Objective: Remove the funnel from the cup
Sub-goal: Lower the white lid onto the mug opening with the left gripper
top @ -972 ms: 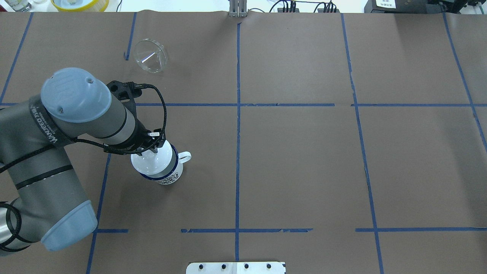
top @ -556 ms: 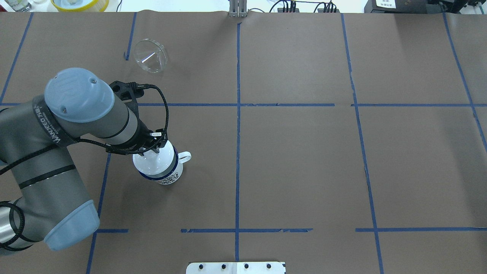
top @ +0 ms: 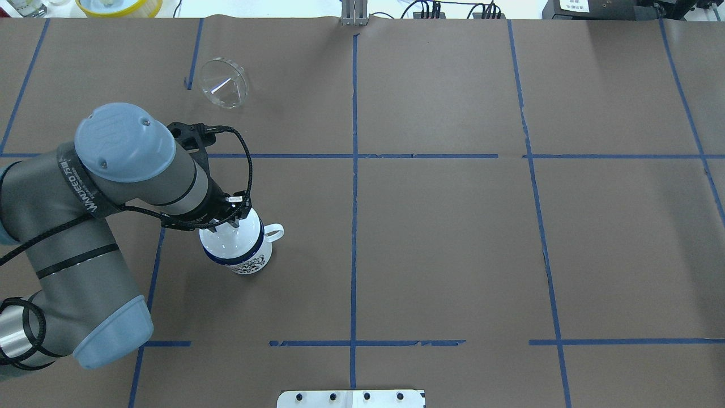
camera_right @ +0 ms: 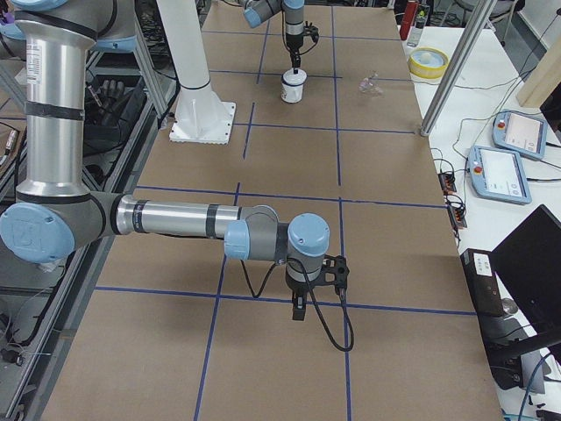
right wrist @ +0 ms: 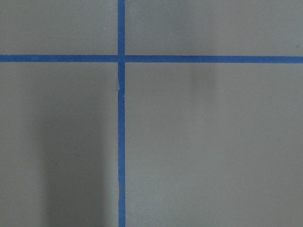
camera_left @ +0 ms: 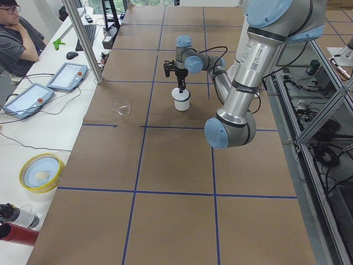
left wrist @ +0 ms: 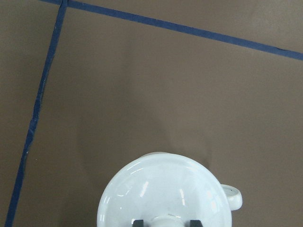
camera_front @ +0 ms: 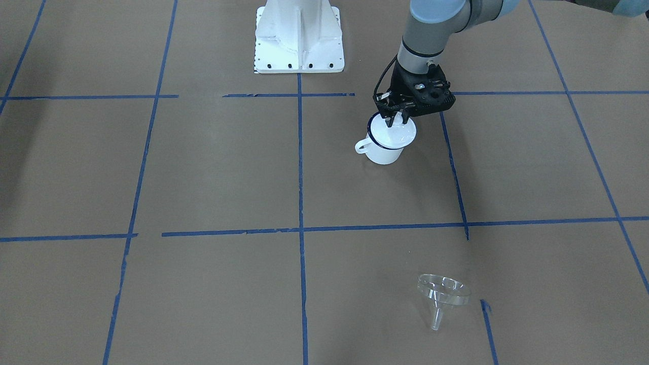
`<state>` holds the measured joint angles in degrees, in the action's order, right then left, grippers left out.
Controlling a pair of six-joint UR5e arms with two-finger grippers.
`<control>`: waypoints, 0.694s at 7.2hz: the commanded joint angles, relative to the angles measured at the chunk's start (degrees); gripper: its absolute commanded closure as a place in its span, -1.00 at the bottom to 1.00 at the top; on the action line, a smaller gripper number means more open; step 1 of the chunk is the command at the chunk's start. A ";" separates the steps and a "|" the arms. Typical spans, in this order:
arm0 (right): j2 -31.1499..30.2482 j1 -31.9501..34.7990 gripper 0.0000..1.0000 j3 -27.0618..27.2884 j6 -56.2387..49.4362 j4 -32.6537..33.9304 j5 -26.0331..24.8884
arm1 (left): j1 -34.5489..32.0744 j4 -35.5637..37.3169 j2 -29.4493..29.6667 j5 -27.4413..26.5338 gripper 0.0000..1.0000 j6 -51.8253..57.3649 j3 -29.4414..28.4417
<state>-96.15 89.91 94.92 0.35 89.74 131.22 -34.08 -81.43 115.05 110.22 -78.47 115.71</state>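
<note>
The clear funnel lies on its side on the brown paper, far from the cup; it also shows in the front-facing view. The white mug with a dark blue rim stands upright, handle to one side. A white round lid with a knob covers its mouth. My left gripper points straight down over the lid, with a finger on each side of the knob. My right gripper hangs low over bare paper far from the mug; it is empty, but I cannot tell whether it is open or closed.
The white robot base stands behind the mug. A yellow bowl sits past the table's far edge. An upright metal post, control tablets and a seated person are on the operators' side.
My left arm's elbow has shifted a little right and forward. The gripper has stayed on the lid's knob. The mug and the funnel have not moved.
</note>
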 commanded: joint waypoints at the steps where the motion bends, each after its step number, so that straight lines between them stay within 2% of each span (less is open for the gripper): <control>1: 0.00 0.00 -1.00 0.01 0.00 0.00 0.00 | 0.07 -0.04 -0.09 0.00 1.00 -0.02 0.13; 5: 0.00 0.00 -1.00 0.01 0.00 0.00 0.00 | 1.20 -0.04 -0.09 0.17 1.00 -0.11 0.66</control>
<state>-96.15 89.91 94.90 0.35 89.74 131.22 -33.57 -81.47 114.96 110.38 -78.51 116.32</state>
